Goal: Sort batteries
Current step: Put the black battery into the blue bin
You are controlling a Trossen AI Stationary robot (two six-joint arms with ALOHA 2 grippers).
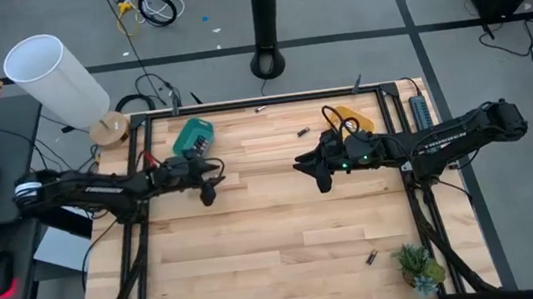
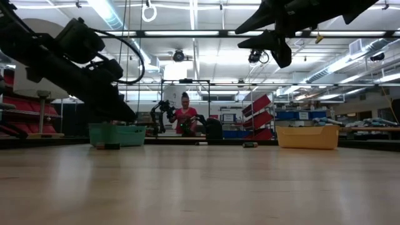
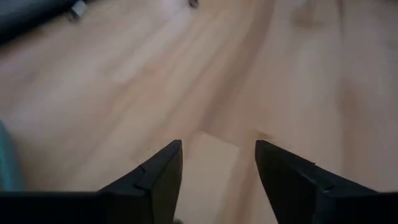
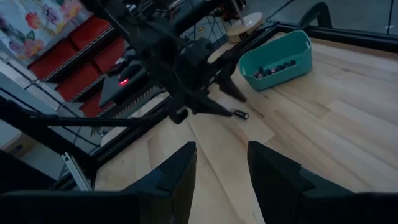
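The light wooden slatted table (image 1: 276, 229) carries two bins at its far edge: a teal plastic bin (image 1: 193, 136) toward the left and an orange plastic bin (image 1: 351, 120) toward the right. In the right wrist view, the teal plastic bin (image 4: 277, 60) holds several small cylindrical batteries (image 4: 273, 68) lying along its bottom.

The left gripper (image 1: 207, 194) hangs above the table just in front of the teal bin. In its own wrist view the two dark fingers (image 3: 155, 177) stand moderately apart with bare wood between them; nothing is held. The right wrist view shows one small dark cylindrical battery (image 4: 240, 114) lying on the wood just beside the left gripper (image 4: 208, 102), apart from the fingertips.

The right gripper (image 1: 311, 170) hangs above the table left of the orange bin, well apart from the left gripper. Its dark fingers (image 4: 177, 177) are parted, empty, with wood visible between them.

Loose batteries remain on the table: one small dark one (image 1: 302, 131) near the far edge between the bins, another (image 1: 262, 108) at the far rail, and one (image 1: 370, 256) near the front right, beside a small green potted plant (image 1: 419, 267).

In the low view, a person (image 2: 185, 115) in a pink top is in the room beyond the table.
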